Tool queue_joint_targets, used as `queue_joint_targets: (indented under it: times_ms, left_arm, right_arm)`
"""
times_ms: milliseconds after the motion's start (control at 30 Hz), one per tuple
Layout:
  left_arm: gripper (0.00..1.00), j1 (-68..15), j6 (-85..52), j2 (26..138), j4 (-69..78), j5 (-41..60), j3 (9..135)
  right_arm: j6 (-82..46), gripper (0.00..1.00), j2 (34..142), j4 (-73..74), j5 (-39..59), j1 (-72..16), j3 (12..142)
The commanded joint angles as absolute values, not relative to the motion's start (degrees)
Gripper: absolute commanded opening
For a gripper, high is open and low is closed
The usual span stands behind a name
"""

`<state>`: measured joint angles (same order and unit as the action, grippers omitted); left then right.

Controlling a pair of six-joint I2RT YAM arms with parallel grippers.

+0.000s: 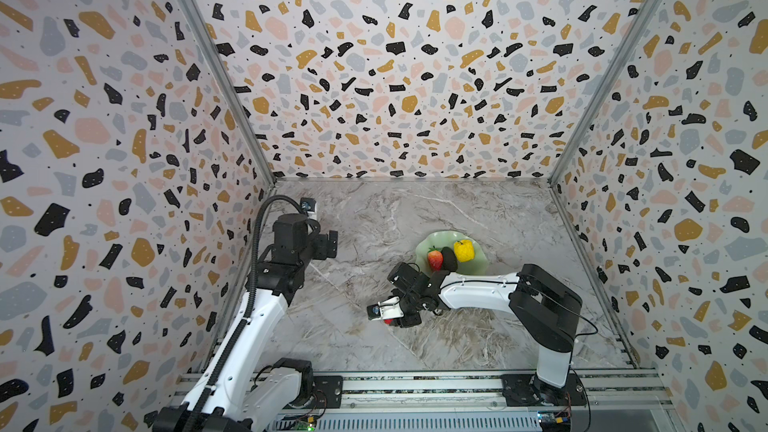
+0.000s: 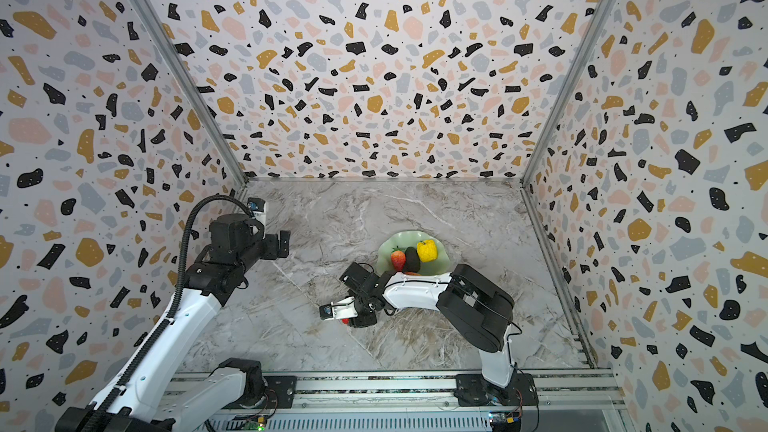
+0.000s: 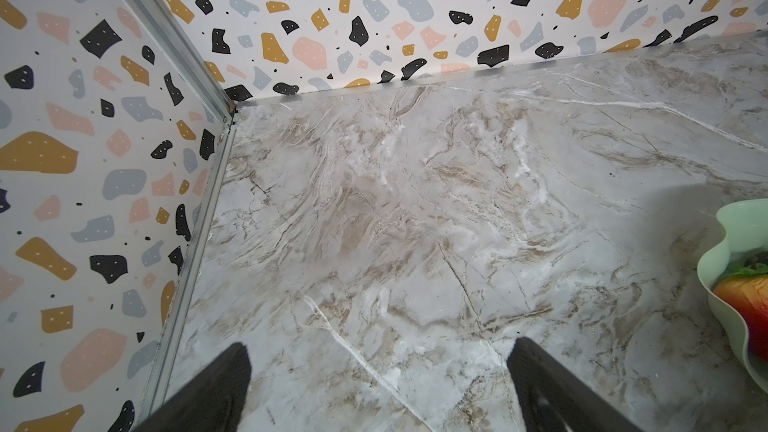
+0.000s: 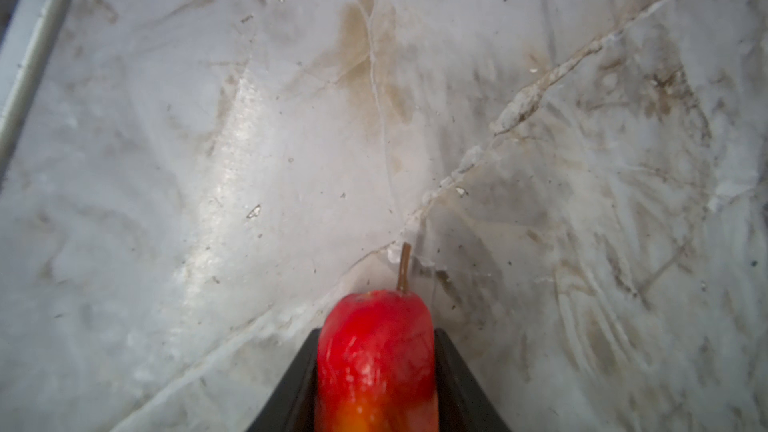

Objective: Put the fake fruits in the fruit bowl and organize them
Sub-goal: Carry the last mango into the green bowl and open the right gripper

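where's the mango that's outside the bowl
The mango is clamped in the right pincer in the right wrist view; in both top views, left of and nearer than the fruit bowl.

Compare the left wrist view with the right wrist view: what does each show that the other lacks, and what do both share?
Only the left wrist view: the speckled walls, the mint fruit bowl holding a strawberry, and the left pincer, open and empty.
Only the right wrist view: the right pincer shut on a red stemmed fruit.
Both: the marble tabletop.
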<state>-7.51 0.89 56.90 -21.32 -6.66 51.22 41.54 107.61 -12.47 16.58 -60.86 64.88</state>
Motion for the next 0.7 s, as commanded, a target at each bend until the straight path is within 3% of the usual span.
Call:
queue_joint_targets:
  times_ms: [0, 67, 300, 667]
  left_arm:
    - [0.99, -7.24, 1.65, 55.83, -19.70, -6.86, 50.63]
    - [1.00, -7.22, 1.63, 55.77, -19.69, -6.86, 50.62]
    - [1.00, -7.23, 1.58, 55.46, -19.64, -6.77, 50.54]
    - [1.00, -7.21, 1.50, 55.99, -19.60, -6.25, 50.71]
  right_arm:
    - [40.50, 0.32, 105.08, -14.44, 15.15, -60.36, 66.62]
    - [39.40, 0.24, 103.40, -14.50, 14.95, -59.22, 66.53]
    - [30.75, 0.23, 90.77, -10.16, 17.76, -49.08, 61.55]
    - [14.56, 0.21, 79.22, -9.59, 2.86, -34.27, 54.18]
